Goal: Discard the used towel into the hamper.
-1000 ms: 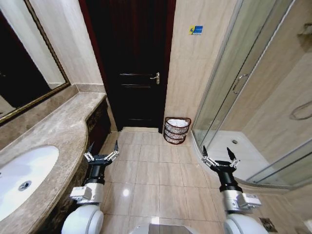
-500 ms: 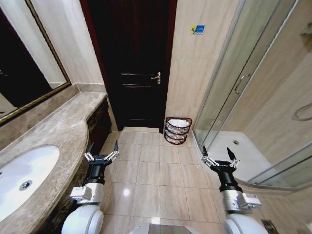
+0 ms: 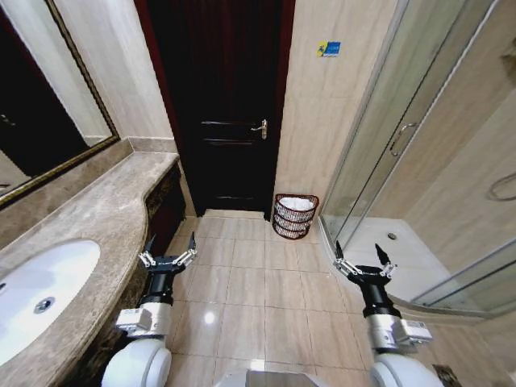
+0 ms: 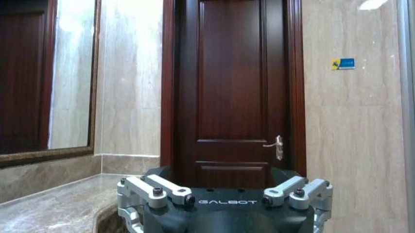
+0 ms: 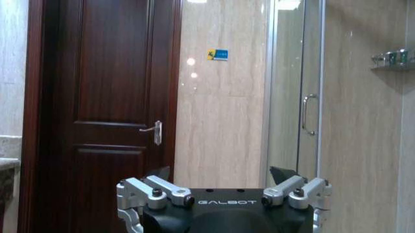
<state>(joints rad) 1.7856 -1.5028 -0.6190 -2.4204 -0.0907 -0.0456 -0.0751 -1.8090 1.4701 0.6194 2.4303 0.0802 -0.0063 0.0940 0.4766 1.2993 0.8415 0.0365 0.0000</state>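
Note:
The hamper (image 3: 295,216), a small round dark reddish-brown wire basket, stands on the floor against the wall between the door and the shower. Something white (image 3: 297,204) lies in its top; I cannot tell whether that is the used towel. My left gripper (image 3: 170,241) hangs low at the left beside the counter, open and holding nothing. At the right, near the shower's curved base, my right gripper (image 3: 359,249) is open and holding nothing too. Both are well short of the hamper.
A dark wooden door (image 3: 228,105) with a lever handle (image 3: 258,127) is shut straight ahead. A marble counter (image 3: 105,218) with a white sink (image 3: 40,290) runs along the left. A glass shower enclosure (image 3: 403,161) takes up the right. Beige tiled floor (image 3: 250,282) lies between.
The whole head view has drifted slightly, so the camera has moved a little. Both grippers keep the same open pose.

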